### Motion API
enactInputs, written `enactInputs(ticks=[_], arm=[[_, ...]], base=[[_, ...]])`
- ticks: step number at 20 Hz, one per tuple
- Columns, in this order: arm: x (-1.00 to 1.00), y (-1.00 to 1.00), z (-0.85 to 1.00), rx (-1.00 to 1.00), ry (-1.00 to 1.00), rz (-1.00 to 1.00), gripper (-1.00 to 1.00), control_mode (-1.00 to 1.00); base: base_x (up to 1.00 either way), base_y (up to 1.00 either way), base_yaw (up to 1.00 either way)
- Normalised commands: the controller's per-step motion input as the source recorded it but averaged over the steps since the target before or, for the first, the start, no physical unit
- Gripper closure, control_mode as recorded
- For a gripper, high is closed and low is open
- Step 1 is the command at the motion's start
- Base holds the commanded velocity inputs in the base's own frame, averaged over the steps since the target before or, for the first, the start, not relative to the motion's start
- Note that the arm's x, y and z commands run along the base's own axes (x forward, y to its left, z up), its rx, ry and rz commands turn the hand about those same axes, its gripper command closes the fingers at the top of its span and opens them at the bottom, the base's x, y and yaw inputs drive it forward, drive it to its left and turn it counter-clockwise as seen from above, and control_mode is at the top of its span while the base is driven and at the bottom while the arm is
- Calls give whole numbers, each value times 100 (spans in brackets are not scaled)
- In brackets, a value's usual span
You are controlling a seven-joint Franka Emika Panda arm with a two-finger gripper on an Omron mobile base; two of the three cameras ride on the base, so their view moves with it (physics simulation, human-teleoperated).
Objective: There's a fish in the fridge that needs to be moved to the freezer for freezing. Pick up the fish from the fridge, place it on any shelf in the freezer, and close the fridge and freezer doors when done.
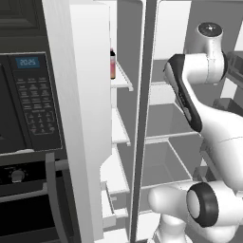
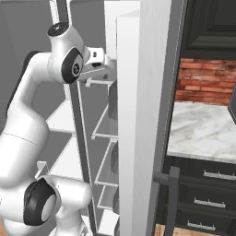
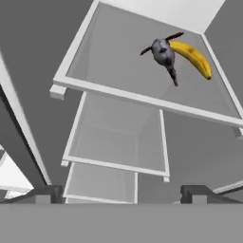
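At about one o'clock in the hand view, the fish point(image 3: 164, 53) lies on the top grey shelf point(image 3: 118, 66) of the fridge point(image 1: 166, 95), beside a banana point(image 3: 193, 58). The claw point(image 3: 118, 194) hangs above, tips spread wide and empty, probably lining up its descent.

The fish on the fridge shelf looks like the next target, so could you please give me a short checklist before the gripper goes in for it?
1. Fridge door open: ok.
2. Freezer door open, white freezer shelves reachable: ok.
3. Fish in sight, lying on the top fridge shelf: ok.
4. Gripper open and holding nothing: ok.
5. Gripper lined up over the fish: not ok, the fish sits off to one side.
6. Free spot on a freezer shelf beside the red bottle: cannot tell.
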Motion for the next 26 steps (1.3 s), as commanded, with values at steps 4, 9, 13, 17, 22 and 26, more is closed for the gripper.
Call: enactInputs(ticks=[4, 9, 13, 17, 22, 26], arm=[[59, -56, -2, 0, 0, 15, -100, -100], [63, -41, -1, 0, 2, 12, -100, -100], [58, -6, 0, 0, 15, 3, -100, -100], [44, -8, 0, 0, 6, 2, -100, -100], [36, -8, -8, 0, 0, 3, -100, -100], [37, -8, -21, 0, 0, 5, -100, -100]], base=[[0, 0, 0], [0, 0, 0], [0, 0, 0], [0, 0, 0], [0, 0, 0], [0, 0, 0]])
